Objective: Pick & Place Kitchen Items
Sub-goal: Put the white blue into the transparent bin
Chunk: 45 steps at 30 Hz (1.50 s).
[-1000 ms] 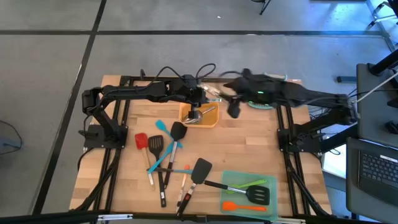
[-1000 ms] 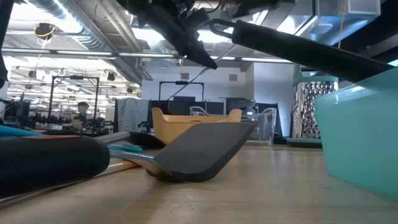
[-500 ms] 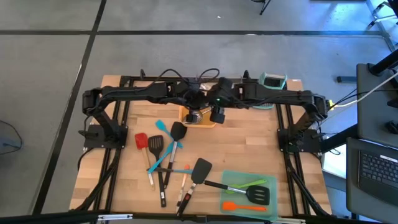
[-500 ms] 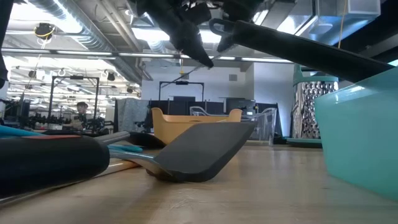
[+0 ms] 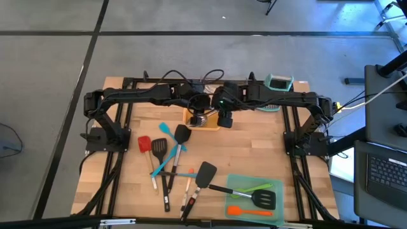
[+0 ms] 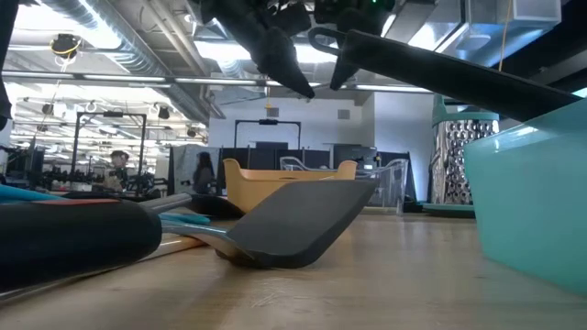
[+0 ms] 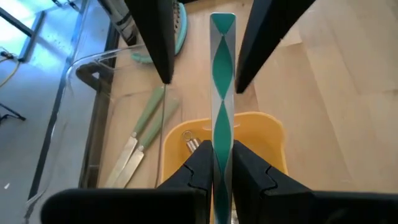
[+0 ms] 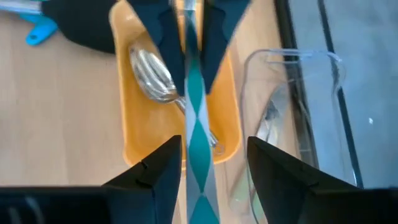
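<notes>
Whereas a second ago the right gripper [image 5: 224, 118] hung off to the right of the orange tray [image 5: 205, 119], it now faces the left gripper [image 5: 198, 118] above that tray near the table's [image 5: 254, 149] back edge, its fingers [image 8: 160, 163] spread wide either side of the teal-and-silver utensil [image 7: 222, 93] that the left gripper pinches tightly. One steel scoop [image 8: 155, 78] lies in the orange tray, two knives [image 7: 138, 144] in the clear tray [image 7: 93, 68], and three tools rest on the teal tray [image 5: 253, 198] at the front right corner.
</notes>
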Available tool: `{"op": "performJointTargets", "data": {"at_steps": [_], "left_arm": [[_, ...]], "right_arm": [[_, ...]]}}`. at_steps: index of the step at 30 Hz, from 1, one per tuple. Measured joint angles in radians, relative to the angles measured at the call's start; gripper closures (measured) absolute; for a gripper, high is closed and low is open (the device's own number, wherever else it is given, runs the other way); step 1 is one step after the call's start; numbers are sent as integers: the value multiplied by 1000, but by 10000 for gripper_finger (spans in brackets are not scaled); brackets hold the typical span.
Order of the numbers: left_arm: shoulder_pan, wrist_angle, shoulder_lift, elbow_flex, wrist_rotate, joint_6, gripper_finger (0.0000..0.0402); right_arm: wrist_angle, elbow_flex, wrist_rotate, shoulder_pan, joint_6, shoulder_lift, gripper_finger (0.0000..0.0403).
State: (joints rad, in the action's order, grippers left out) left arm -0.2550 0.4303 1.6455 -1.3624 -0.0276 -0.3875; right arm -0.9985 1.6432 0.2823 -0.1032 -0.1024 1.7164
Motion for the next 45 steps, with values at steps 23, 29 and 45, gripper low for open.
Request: {"op": "performJointTargets", "data": {"at_steps": [23, 29, 45], "left_arm": [[5, -12, 1, 0, -42, 1, 375], [3, -8, 1, 0, -23, 3, 375], [5, -3, -15, 0, 62, 26, 292]], "right_arm": [[-14, 2, -76, -34, -29, 25, 228], [-20, 1, -77, -47, -25, 43, 347], [-10, 2, -2, -58, 16, 43, 361]]}}
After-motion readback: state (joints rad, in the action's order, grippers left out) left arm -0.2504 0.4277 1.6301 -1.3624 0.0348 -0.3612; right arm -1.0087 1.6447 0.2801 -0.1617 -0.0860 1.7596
